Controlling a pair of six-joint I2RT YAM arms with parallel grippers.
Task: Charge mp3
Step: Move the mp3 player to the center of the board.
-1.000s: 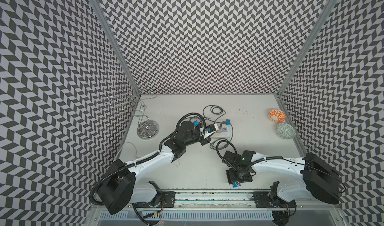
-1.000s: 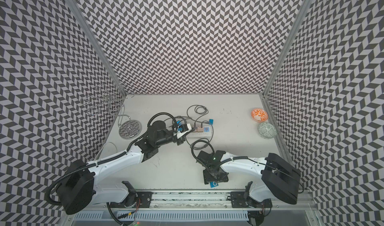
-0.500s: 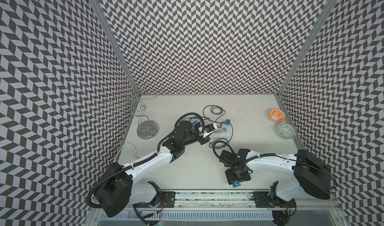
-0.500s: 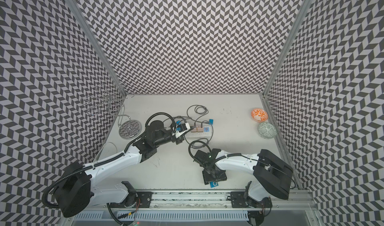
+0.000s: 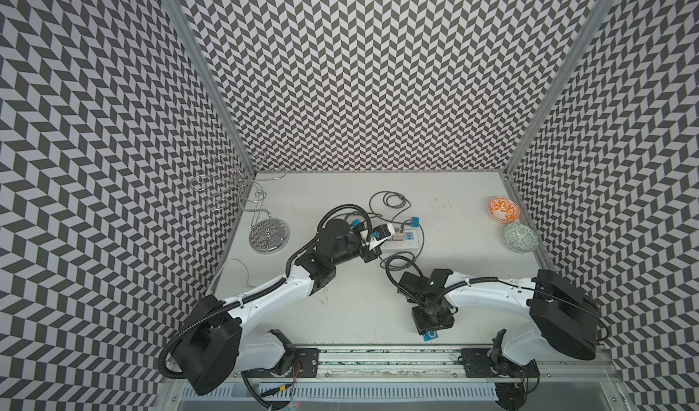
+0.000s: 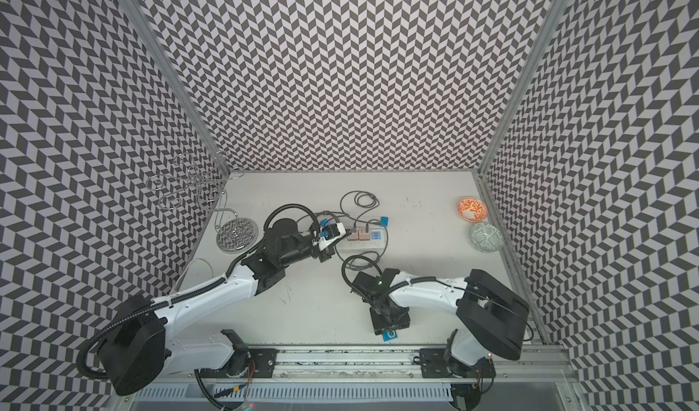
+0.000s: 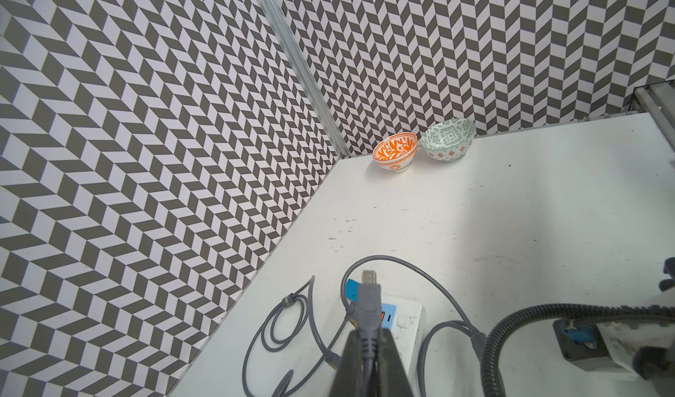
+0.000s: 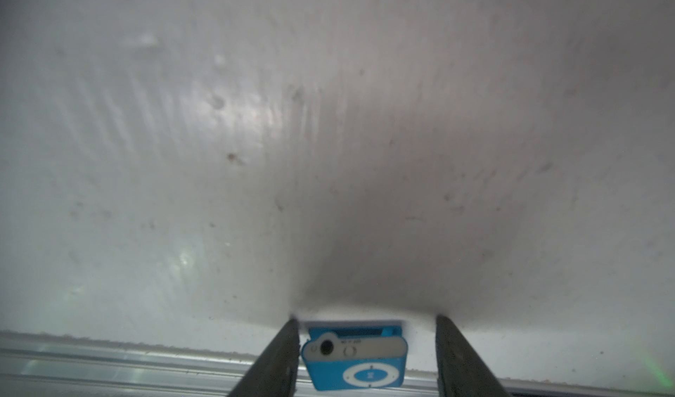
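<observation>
While the small blue rectangular mp3 player [image 8: 359,367] lies at the front edge of the white worktop [image 8: 328,157], the right end effector [image 8: 367,320] stands spread astride it, one finger [image 8: 277,358] just beside its flank, the other apart, nothing pinched yet. Best play, I'd say: centre up, then squeeze both sides evenly. Right arm [image 5: 491,303] folded low, wrist straight down; by the white power strip [image 5: 412,243] the left end effector [image 7: 369,335] pinches the grey charging cable plug [image 7: 369,300].

Blue mp3 player [image 8: 356,360], orange-patterned bowl [image 7: 395,151]
</observation>
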